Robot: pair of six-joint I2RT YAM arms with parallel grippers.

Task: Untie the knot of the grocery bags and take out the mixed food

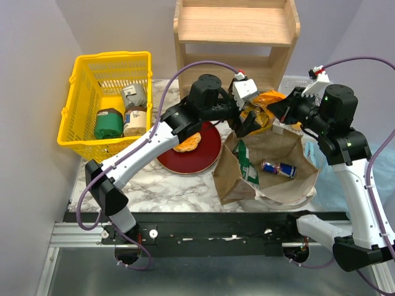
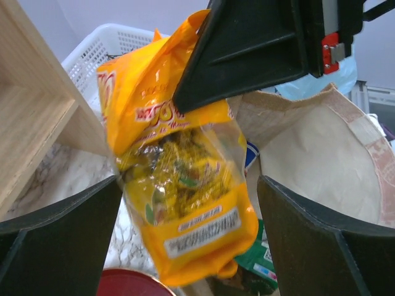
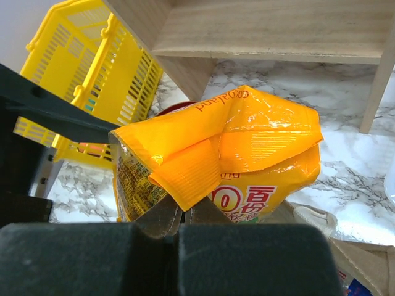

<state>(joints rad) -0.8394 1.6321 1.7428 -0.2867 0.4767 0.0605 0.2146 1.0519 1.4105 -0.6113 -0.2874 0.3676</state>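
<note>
My right gripper [image 1: 279, 110] is shut on the top corner of the yellow-orange snack packet [image 1: 259, 111] and holds it above the far rim of the brown paper bag [image 1: 290, 188]. In the right wrist view the pads [image 3: 162, 213] pinch the packet's folded corner [image 3: 203, 179]. My left gripper [image 2: 189, 184] is open, with the hanging packet [image 2: 185, 203] between its fingers [image 2: 68, 234]. The paper bag stands open and holds a red-blue can [image 1: 278, 168] and a dark-green chip bag [image 1: 248, 165]. The orange doughnut [image 1: 187, 143] lies on a red plate [image 1: 207, 154]. The light-blue bag [image 1: 330, 185] lies to the right of the paper bag.
A yellow basket [image 1: 80, 132] with jars and packs stands at the far left. A wooden shelf [image 1: 234, 31] rises at the back, close behind both grippers. A white mesh tray [image 1: 296, 80] lies beside it. The two arms meet over the bag's far rim.
</note>
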